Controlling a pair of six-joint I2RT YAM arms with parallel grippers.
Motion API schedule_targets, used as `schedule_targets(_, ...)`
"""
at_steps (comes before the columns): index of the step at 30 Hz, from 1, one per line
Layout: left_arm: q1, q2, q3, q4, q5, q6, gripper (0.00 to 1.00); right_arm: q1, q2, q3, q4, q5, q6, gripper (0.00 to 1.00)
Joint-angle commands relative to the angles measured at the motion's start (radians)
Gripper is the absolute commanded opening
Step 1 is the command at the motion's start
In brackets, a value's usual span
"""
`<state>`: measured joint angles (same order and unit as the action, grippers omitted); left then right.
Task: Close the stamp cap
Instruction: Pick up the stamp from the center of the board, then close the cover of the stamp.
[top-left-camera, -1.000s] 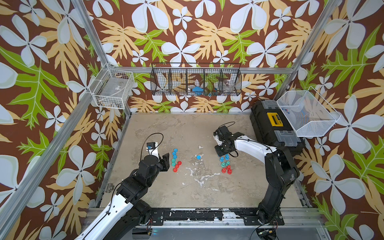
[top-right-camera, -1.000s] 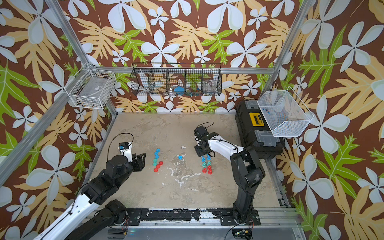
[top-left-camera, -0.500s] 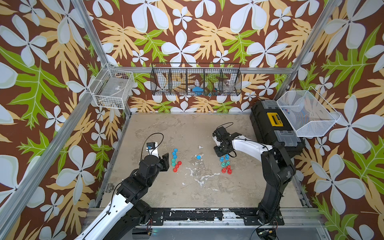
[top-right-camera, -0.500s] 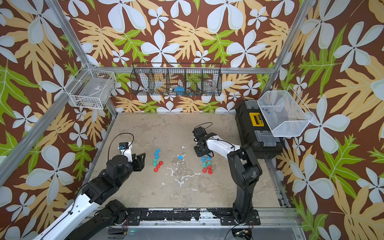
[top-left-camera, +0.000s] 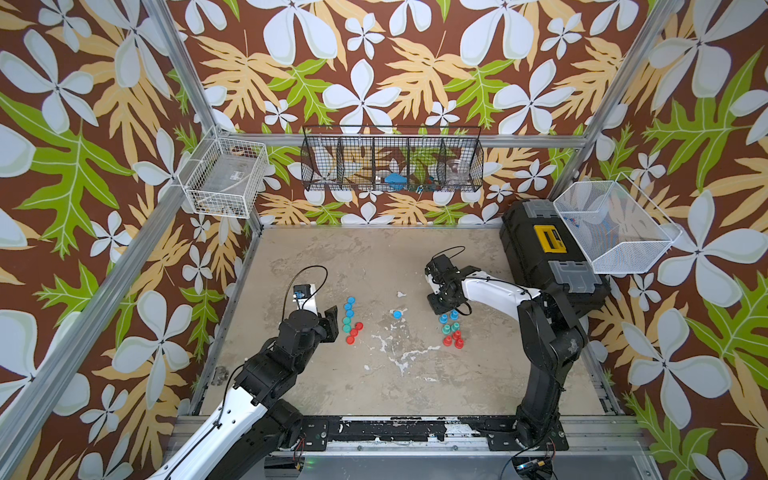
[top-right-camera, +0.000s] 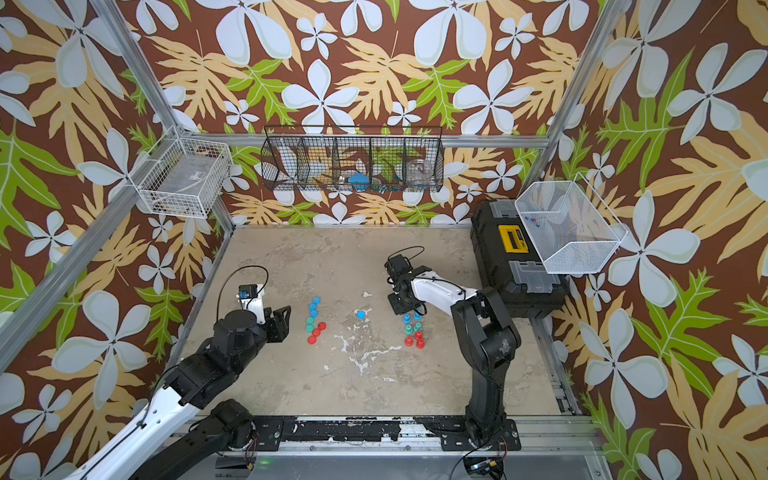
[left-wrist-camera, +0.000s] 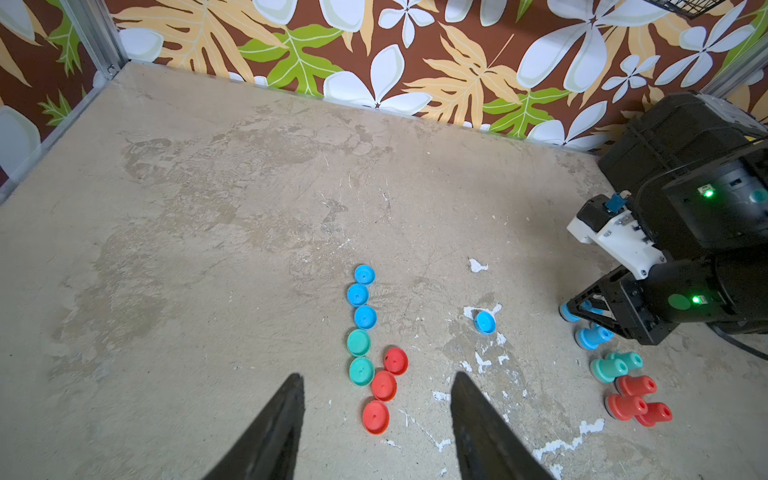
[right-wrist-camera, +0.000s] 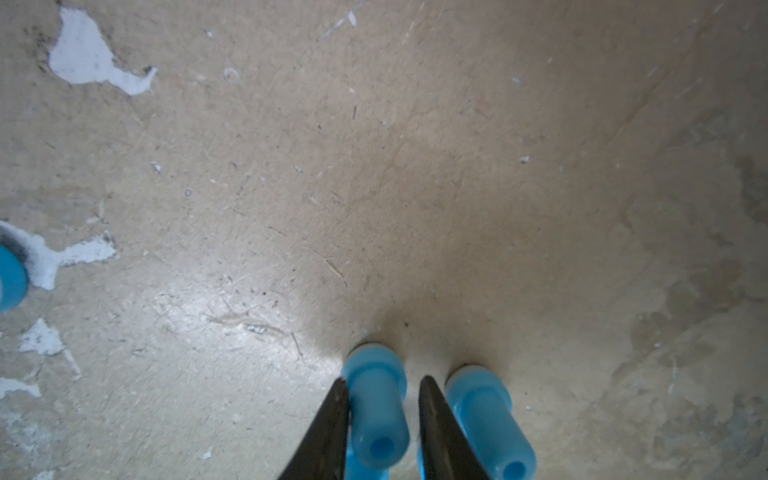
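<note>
Several small stamps stand in a cluster at the table's right middle: blue ones (top-left-camera: 444, 318), green ones (top-left-camera: 447, 330) and red ones (top-left-camera: 456, 338). My right gripper (right-wrist-camera: 383, 379) is down at the cluster's far end, its jaws closed round the stem of a blue stamp (right-wrist-camera: 376, 409) that stands on the table. A second blue stamp (right-wrist-camera: 482, 415) stands just outside one finger. A loose blue cap (top-left-camera: 397, 313) lies mid-table. More caps (top-left-camera: 349, 320) lie in a row at the left. My left gripper (left-wrist-camera: 377, 375) hovers open over that row, holding nothing.
A black toolbox (top-left-camera: 548, 257) stands at the back right, beside the right arm. Above it a white wire basket (top-left-camera: 615, 226) hangs on the wall. A black wire rack (top-left-camera: 392, 160) and another white basket (top-left-camera: 224, 183) hang along the back. The tabletop (top-left-camera: 374, 382) is worn.
My right gripper's jaws have narrowed onto the blue stamp, and the arm has lowered slightly. The left arm has not moved.
</note>
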<state>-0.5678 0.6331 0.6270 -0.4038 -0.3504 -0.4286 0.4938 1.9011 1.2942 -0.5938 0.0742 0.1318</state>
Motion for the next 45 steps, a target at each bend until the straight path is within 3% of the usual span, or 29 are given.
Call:
schedule_targets(1,0.002,0.0,-0.001,-0.011,-0.015,-0.002,0.58,0.005,0.002,0.003,0.009,-0.011,0.017,0.28)
schedule_targets(7,0.002,0.0,-0.001,-0.012,-0.018,-0.005,0.58,0.012,-0.004,0.001,0.008,-0.012,0.022,0.12)
schedule_targets(10,0.002,0.0,-0.001,-0.014,-0.02,-0.007,0.58,0.024,-0.017,0.006,0.01,-0.011,0.027,0.09)
schedule_targets(29,0.002,-0.002,-0.001,-0.016,-0.025,-0.013,0.58,0.202,0.05,0.214,-0.032,-0.04,0.067,0.09)
schedule_targets(45,0.002,0.004,0.0,-0.018,-0.027,-0.015,0.58,0.272,0.142,0.287,-0.042,-0.044,0.081,0.09)
